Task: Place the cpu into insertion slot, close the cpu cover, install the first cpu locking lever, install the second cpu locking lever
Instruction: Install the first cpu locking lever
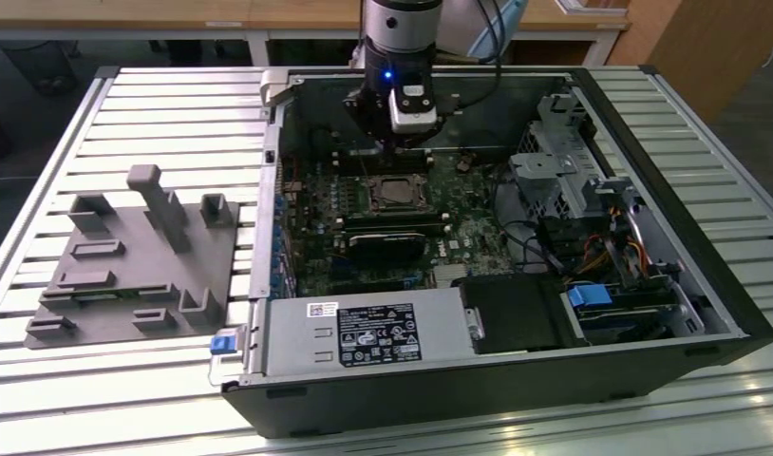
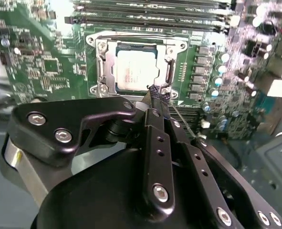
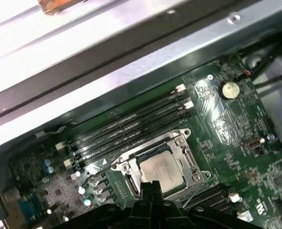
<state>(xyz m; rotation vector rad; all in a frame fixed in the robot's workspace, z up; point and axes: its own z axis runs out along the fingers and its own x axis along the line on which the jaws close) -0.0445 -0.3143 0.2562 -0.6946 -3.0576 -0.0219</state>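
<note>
The cpu (image 2: 135, 69) lies flat in the insertion slot (image 2: 96, 44) on the green board, its pale metal top showing through the cut-out of the cpu cover (image 2: 102, 67), which is folded down over it. In both wrist views my gripper (image 2: 155, 94) is shut, its black tips at the socket's edge beside the cpu (image 3: 162, 169) and cover (image 3: 187, 153). A thin wire locking lever (image 2: 183, 121) slants away from the socket right next to the tips. In the exterior view the gripper (image 1: 405, 152) hangs just behind the socket (image 1: 393, 195).
Long black memory slots (image 2: 145, 19) run along one side of the socket. A black heatsink block (image 1: 386, 245) sits in front of it. The case walls (image 1: 275, 190), drive cage (image 1: 557, 180) and power supply (image 1: 361, 334) ring the board. A grey fixture (image 1: 140, 261) lies outside.
</note>
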